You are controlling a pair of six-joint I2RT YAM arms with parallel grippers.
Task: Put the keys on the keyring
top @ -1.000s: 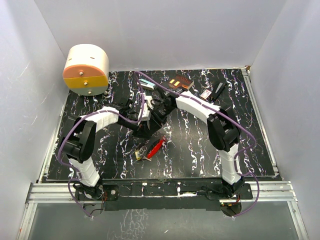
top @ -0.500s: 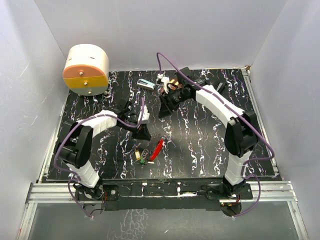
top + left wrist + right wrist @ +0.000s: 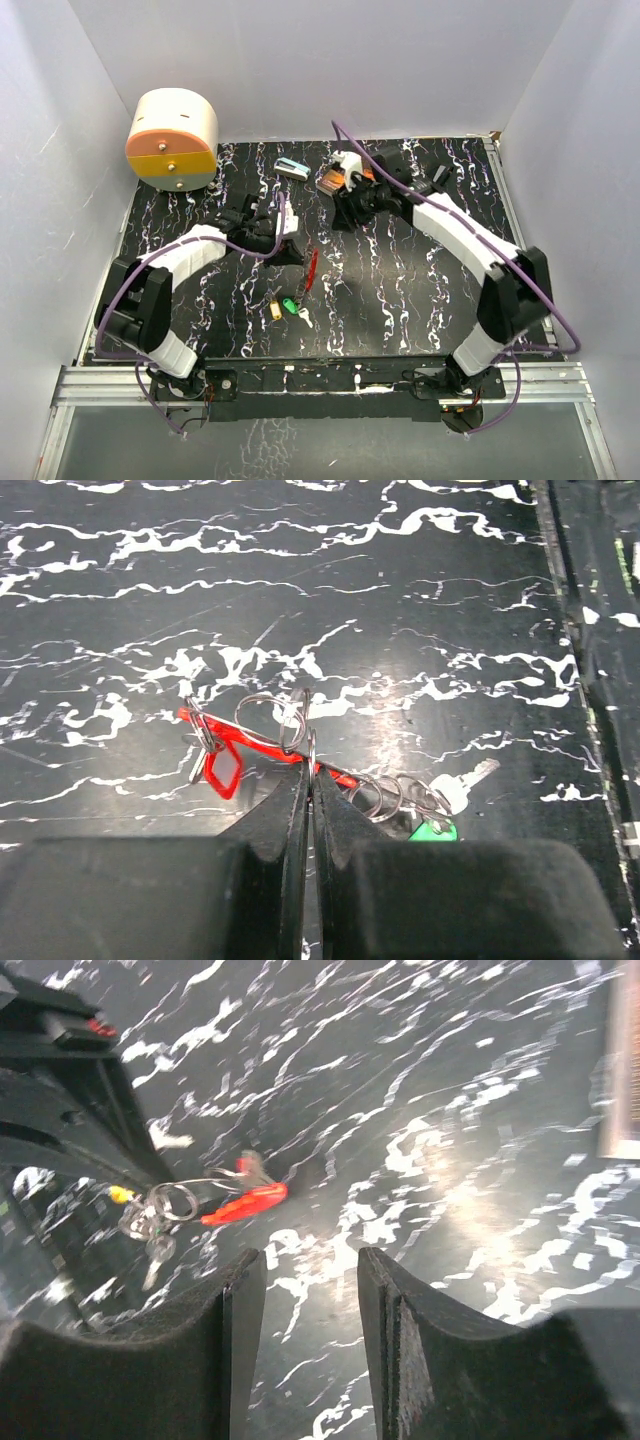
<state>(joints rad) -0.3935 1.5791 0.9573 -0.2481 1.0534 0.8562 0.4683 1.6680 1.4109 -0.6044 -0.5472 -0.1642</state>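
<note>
Keys: small keys with yellow and green plastic heads and one plain silver one (image 3: 289, 308), lying low on the near middle of the mat, close together.
Key linkage: a short chain of small wire rings runs from the keys up to the pinched ring; the blurred right wrist view cannot settle which key sits on which ring.
Keyring: thin steel wire ring (image 3: 297, 720), standing up off the mat, overlapping a second ring beside it.
Red tag: flat red plastic fob (image 3: 246, 1204), joined to the same ring cluster, on the far side of the keys.
Left gripper (image 3: 309, 772): fingers pressed together with the wire ring nipped between the tips; it sits left of centre, just above the fob.
Right gripper (image 3: 311, 1280): fingers spread apart, nothing between them; it hovers over the far middle of the mat, well apart from the keys, looking towards the fob and rings.
Surface: black mat with white marbling (image 3: 400, 290).
Far left corner: cream drum-shaped box with an orange drawer front (image 3: 172, 140).
Far edge: small teal-and-white box (image 3: 290, 168), resting on the mat to the left of the right arm's wrist.
</note>
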